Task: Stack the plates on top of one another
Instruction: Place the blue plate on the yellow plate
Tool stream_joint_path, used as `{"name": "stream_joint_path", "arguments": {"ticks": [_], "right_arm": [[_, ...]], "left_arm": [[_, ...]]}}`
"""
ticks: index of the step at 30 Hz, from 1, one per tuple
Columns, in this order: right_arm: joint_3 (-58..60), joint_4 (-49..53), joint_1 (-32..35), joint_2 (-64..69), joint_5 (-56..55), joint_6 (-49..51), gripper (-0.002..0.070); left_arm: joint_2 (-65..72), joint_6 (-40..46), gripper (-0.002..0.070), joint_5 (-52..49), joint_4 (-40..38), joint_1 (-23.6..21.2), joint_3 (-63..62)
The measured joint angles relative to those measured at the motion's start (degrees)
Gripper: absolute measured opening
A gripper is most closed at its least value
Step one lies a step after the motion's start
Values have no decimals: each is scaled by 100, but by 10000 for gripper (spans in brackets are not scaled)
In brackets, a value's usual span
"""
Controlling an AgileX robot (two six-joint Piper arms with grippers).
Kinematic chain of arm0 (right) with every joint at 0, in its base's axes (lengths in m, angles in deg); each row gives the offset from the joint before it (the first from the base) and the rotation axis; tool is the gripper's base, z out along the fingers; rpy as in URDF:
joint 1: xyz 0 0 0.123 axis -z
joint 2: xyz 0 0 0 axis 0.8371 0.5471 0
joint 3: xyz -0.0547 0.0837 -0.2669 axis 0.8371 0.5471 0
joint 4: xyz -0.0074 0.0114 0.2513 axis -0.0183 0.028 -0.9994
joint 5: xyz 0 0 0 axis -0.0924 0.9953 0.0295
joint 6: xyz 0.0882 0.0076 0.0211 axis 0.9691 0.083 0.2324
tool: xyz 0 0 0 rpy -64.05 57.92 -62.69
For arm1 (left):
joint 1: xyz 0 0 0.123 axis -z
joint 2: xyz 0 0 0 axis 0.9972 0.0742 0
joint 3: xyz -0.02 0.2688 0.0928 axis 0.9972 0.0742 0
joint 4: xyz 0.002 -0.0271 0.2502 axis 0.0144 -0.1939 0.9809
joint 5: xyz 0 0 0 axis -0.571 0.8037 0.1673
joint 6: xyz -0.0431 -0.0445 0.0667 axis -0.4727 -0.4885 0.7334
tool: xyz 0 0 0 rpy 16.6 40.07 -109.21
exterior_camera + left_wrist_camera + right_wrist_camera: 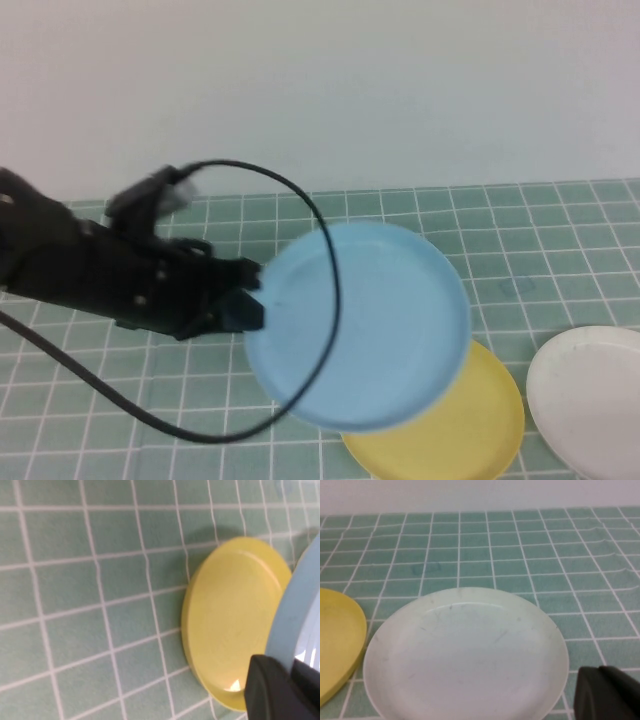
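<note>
My left gripper (250, 295) is shut on the left rim of the light blue plate (365, 325) and holds it in the air, tilted, over the yellow plate (470, 430). The yellow plate lies on the green tiled mat, its left part covered by the blue one. In the left wrist view the gripper (292, 667) pinches the blue rim (295, 610) above the yellow plate (230, 620). The white plate (590, 400) lies to the right of the yellow one. My right gripper (607, 692) shows only in the right wrist view, beside the white plate (465, 655).
The green tiled mat (100, 420) covers the table up to a white wall (400, 90) at the back. A black cable (325, 250) from the left arm loops across the blue plate.
</note>
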Motion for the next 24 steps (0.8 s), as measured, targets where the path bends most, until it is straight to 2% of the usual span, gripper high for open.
{"name": "stream_joint_path", "arguments": {"ticks": [4,10,21,24], "right_arm": [[0,0,0,0,0,0,-2],[0,0,0,0,0,0,-2],[0,0,0,0,0,0,-2],[0,0,0,0,0,0,-2]], "left_arm": [[189,-257,6,235,165,603,0],[787,-324,6,394,165,1002,-122],[1755,-248,6,238,27,1086,-892],[1877,-210,27,-41,54,1086,-1134]]}}
